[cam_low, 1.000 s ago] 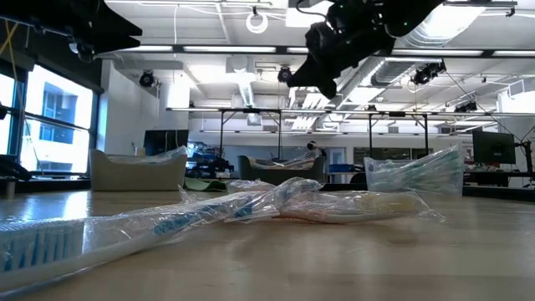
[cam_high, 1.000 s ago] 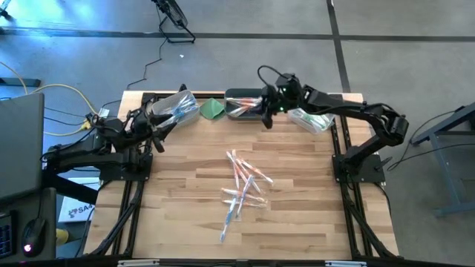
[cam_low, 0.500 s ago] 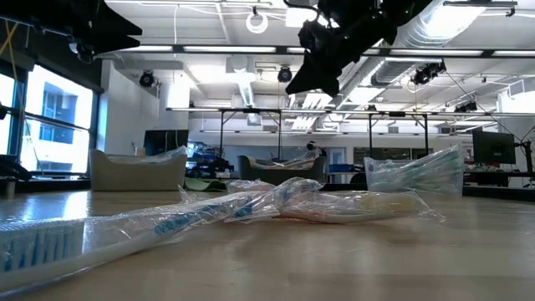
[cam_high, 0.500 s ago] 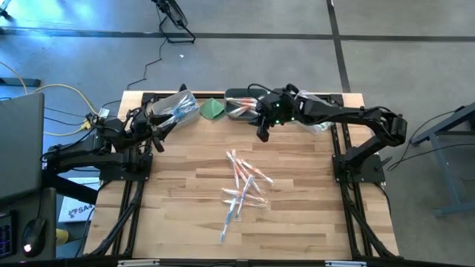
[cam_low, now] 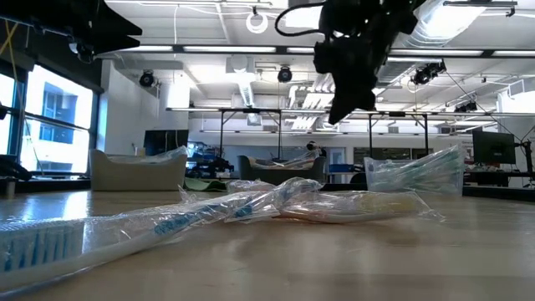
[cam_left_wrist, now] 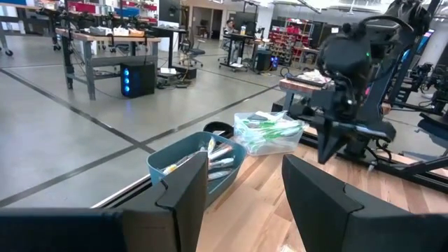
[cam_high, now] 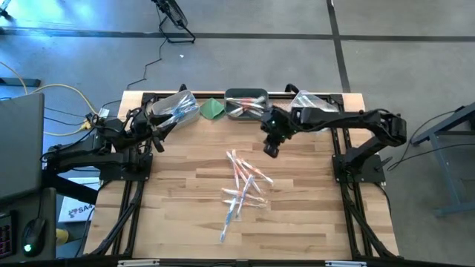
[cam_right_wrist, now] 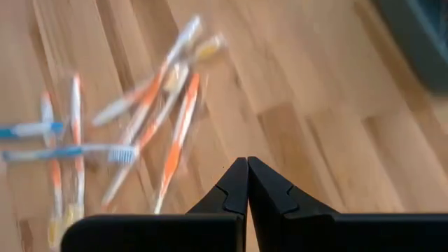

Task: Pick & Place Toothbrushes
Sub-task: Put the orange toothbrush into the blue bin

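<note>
The toothbrushes (cam_high: 243, 189) lie in a loose pile on the wooden table (cam_high: 178, 193), at its middle and toward the near edge. Each is sealed in a clear wrapper. Most lie with the long axis running near to far, slightly slanted; a few cross the others at an angle. In the right wrist view the orange-handled ones fan out side by side, with blue-handled ones lying across them at the left.

The right gripper (cam_high: 271, 148) hangs above the table just beyond the far end of the pile and slightly to its right. Its jaws are pressed together and nothing is between them. The pile therefore lies nearward and a little leftward of this gripper. The right arm is clearly the nearer of the two. Judgement: the jaws must part before any pick, and they should close across a handle, not along it.

The left gripper (cam_left_wrist: 238, 192) waits at the far left of the table, well apart from the pile. Its fingers are spread, with nothing held.

Along the far edge stand three bins. The left bin (cam_high: 175, 109) and the middle bin (cam_high: 245, 104) hold wrapped toothbrushes. A folded green cloth (cam_high: 214, 108) lies between them. The right bin (cam_high: 308, 104) is partly hidden by the right arm.
</note>
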Action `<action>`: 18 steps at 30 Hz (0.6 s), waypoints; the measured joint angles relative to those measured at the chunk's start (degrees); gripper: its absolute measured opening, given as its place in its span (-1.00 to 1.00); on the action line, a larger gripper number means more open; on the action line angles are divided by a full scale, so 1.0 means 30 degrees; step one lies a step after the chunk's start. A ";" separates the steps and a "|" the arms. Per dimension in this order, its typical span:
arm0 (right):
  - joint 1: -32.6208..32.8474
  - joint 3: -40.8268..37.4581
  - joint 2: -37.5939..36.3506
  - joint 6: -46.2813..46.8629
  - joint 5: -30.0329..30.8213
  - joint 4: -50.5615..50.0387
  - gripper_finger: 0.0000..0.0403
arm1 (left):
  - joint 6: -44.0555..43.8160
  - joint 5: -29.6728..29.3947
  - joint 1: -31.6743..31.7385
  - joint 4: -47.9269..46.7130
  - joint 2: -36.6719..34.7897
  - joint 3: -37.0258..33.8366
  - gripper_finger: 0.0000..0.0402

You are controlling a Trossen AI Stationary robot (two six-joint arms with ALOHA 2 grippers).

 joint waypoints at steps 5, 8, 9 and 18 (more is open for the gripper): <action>0.1154 0.0000 0.0000 0.1401 0.0888 -0.0953 -0.96 | 0.0000 -0.0007 0.0000 -0.0007 0.0000 0.0000 -0.11; 0.1937 0.0000 0.0000 0.2330 0.1020 -0.1018 -0.85 | 0.0000 -0.0007 0.0000 -0.0007 0.0000 0.0000 -0.11; 0.2214 0.0000 0.0000 0.2650 0.1092 -0.0996 -0.79 | 0.0000 -0.0007 0.0000 -0.0007 0.0000 0.0000 -0.11; 0.4205 0.0000 0.0000 0.6451 0.2719 -0.1003 -0.37 | 0.0000 -0.0007 0.0000 -0.0006 0.0006 0.0000 -0.11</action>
